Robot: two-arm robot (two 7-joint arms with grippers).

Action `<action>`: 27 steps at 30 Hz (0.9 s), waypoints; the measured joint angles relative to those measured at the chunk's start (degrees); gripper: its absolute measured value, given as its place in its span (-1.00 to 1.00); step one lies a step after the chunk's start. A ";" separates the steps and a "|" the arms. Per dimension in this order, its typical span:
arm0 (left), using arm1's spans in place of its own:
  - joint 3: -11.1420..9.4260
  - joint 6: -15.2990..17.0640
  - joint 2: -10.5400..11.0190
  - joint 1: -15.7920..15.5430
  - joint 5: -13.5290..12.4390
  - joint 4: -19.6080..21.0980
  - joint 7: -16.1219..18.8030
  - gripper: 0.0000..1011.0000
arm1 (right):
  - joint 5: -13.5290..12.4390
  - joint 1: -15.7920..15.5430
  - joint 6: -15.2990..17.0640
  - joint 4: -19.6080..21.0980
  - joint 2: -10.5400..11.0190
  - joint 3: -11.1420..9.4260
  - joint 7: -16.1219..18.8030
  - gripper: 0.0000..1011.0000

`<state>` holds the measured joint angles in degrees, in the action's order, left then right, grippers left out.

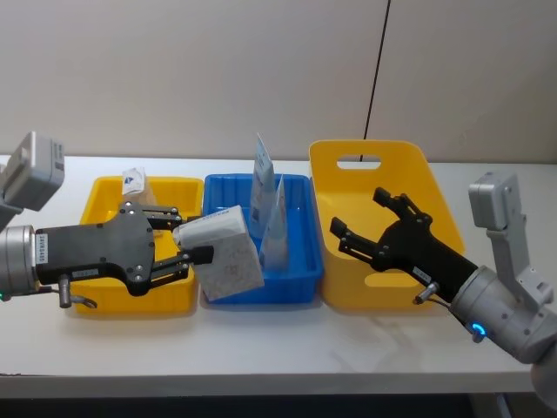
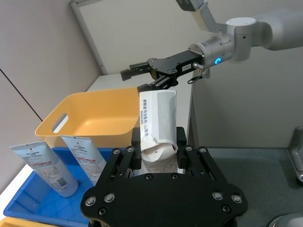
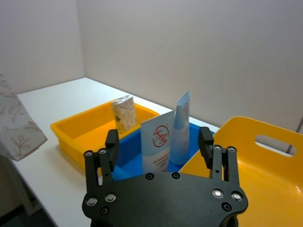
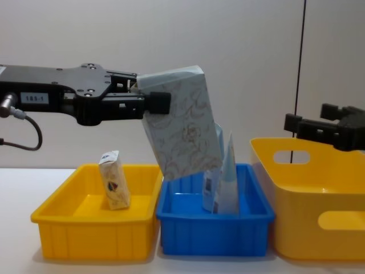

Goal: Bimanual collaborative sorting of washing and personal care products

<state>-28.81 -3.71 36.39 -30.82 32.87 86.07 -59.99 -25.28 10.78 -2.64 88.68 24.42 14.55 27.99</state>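
Left gripper (image 1: 186, 235) has its fingers pinching the top end of the whitish-blue soft pack (image 1: 223, 253). The pack hangs tilted in the air, its lower end over the left side of the blue bin (image 1: 301, 287). Holding it by one end leaves the body free, which looks to me like a setup either for a drop into a bin or a handover. Right gripper (image 1: 364, 218) hovers over the large yellow bin (image 1: 320, 174), fingers spread with nothing between them and aimed toward the pack, so it reads as waiting to receive. Can't tell which bin the pack is meant for. Count: one soft pack, in the air. Two squeeze tubes (image 1: 264, 174), both standing on end in the blue bin and set apart, one behind the other. One small beige pack (image 4: 114, 180), upright in the low yellow bin (image 4: 63, 220) on the left. Three bins in a row on the worktop (image 1: 261, 344): two yellow and one blue, with the blue in the middle. Large yellow bin looks empty from the left wrist view.
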 joint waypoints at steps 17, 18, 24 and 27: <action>0.00 0.01 0.01 0.00 -0.01 0.01 0.00 -0.28 | -5.17 10.98 -0.61 -12.46 1.52 4.33 17.93 0.98; 0.00 0.01 0.00 0.00 -0.02 0.00 0.01 -0.28 | -5.62 11.93 -0.64 -13.53 1.53 4.74 19.77 0.98; 0.01 0.01 0.01 0.00 -0.01 0.01 0.01 -0.28 | -7.07 15.36 -0.66 -17.19 1.51 6.02 25.16 0.98; 0.01 0.01 0.00 0.00 -0.02 0.01 0.01 -0.28 | -7.96 16.84 -0.56 -18.85 1.51 6.62 27.72 0.98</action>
<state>-28.80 -3.70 36.40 -30.81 32.85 86.08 -59.98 -33.24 27.63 -3.21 69.84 25.93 21.17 55.71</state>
